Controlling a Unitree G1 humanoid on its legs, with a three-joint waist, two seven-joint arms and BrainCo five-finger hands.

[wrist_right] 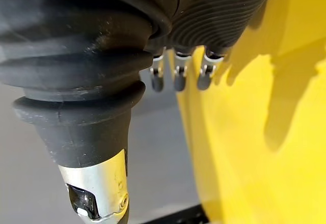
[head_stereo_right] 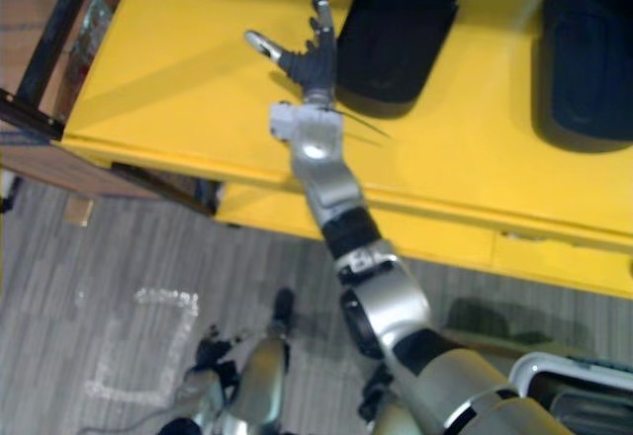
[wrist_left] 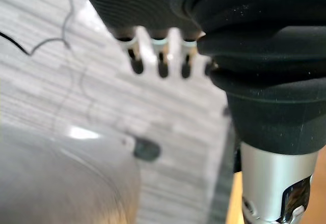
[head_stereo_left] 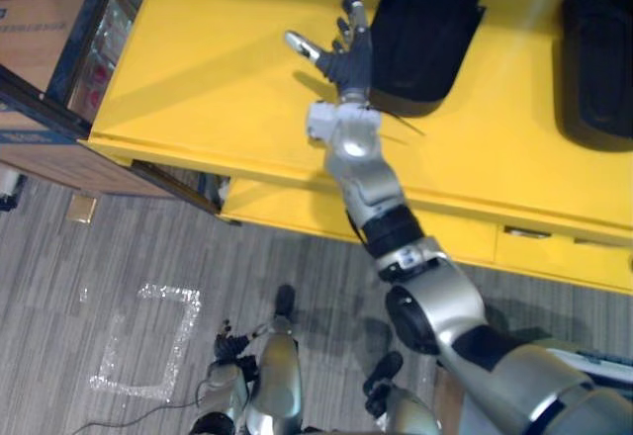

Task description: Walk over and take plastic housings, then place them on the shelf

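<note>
Black housings (head_stereo_left: 427,30) lie untaken on the surface (head_stereo_left: 198,69). Right hand (head_stereo_left: 346,54) hovers just beside one, fingers spread and empty; left hand (wrist_left: 142,0) hangs relaxed, empty.

1. This looks like a workshop or factory floor: a long yellow counter (head_stereo_left: 198,69) with flat drawer fronts (head_stereo_left: 554,252) along its near edge.
2. Two black plastic housings (head_stereo_left: 430,30) lie on the counter, like parts set out for handling.
3. The grey plank floor (head_stereo_left: 59,277) carries a square marked in pale tape (head_stereo_left: 148,341).
4. At far left stand cardboard boxes (head_stereo_left: 30,5) and a dark metal frame (head_stereo_left: 40,104).
</note>
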